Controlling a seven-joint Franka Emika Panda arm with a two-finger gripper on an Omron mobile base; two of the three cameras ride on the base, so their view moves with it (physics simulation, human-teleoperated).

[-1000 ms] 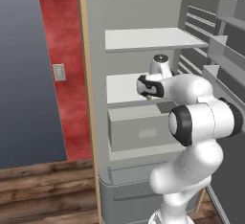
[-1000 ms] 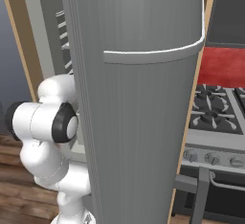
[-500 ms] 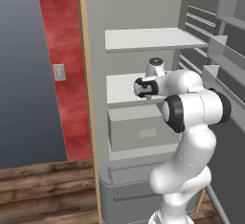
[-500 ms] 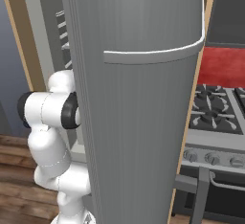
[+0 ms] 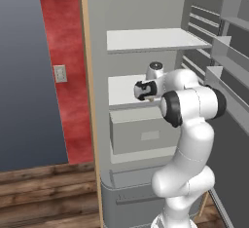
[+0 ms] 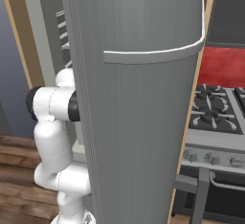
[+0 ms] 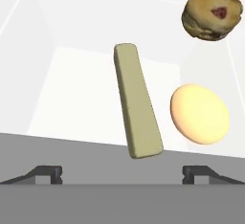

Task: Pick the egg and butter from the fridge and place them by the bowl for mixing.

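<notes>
In the hand view the butter, a dull olive-yellow stick, lies lengthwise on the white fridge shelf, just ahead of my gripper. The egg, pale and rounded, rests right of it, apart from it. My dark fingertips stand wide apart, open, with nothing between them and touching neither. In the left base view the gripper reaches over the middle shelf of the open fridge. The bowl is out of view.
A brown cookie with a red spot sits on the shelf beyond the egg. A grey box drawer lies under the shelf. Door racks stand to the right. The door's grey outer face hides the stove's left side.
The hand has slid a little further left over the middle shelf and the elbow has swung forward and up. The jaws stay open.
</notes>
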